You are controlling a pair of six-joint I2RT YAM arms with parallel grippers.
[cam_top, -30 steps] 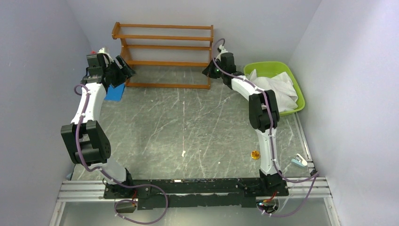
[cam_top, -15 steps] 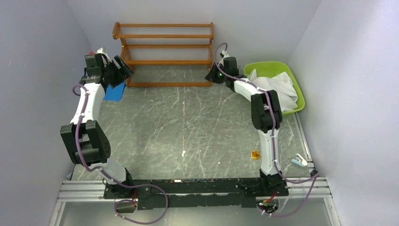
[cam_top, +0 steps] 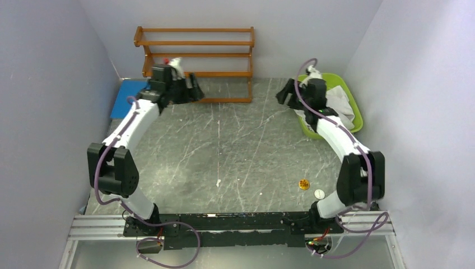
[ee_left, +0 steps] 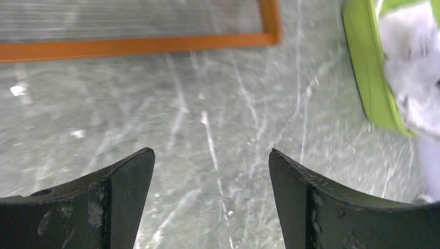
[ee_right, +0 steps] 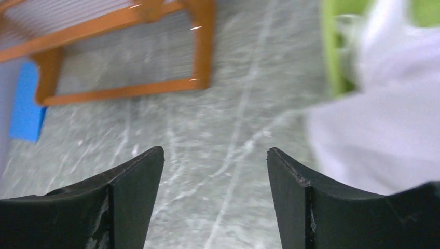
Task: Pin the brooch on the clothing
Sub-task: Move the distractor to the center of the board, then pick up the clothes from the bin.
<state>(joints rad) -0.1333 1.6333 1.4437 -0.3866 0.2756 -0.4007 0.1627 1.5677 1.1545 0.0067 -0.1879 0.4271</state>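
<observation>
Surface: grey marbled tabletop [cam_top: 224, 145], enclosed by pale lilac walls [cam_top: 45, 84]. Landmark taken: the orange wooden three-shelf rack [cam_top: 196, 56], set against the back wall.

Clothing — a white, crumpled, thin-fabric shirt [cam_top: 339, 103] — is seen bunched inside a lime-green plastic tub [cam_top: 357, 115], which stands to the right of the rack in the back right corner. Collar and buttons cannot be made out.

Brooch — a small round yellow-orange piece [cam_top: 304, 184] — is found lying flat on the tabletop, well apart from the rack, toward the near edge and off to the rack's right. It is touched by neither gripper. A small pale disc [cam_top: 319, 194] is noted just beside it, on the side farther from the rack.

A flat blue pad [cam_top: 126, 96] lies to the left of the rack, near its left foot.

Left gripper [cam_top: 195, 93]: held just in front of the rack's lower left part. In the left wrist view its two dark fingers [ee_left: 119, 192] are spread apart with only bare tabletop between them; it is released and nothing is held.

Right gripper [cam_top: 283, 95]: held between the rack and the tub, nearer the tub. In the right wrist view its fingers [ee_right: 129, 192] are likewise spread, with nothing between them. That view is blurred; the white mass at its right edge is the shirt in the tub.
</observation>
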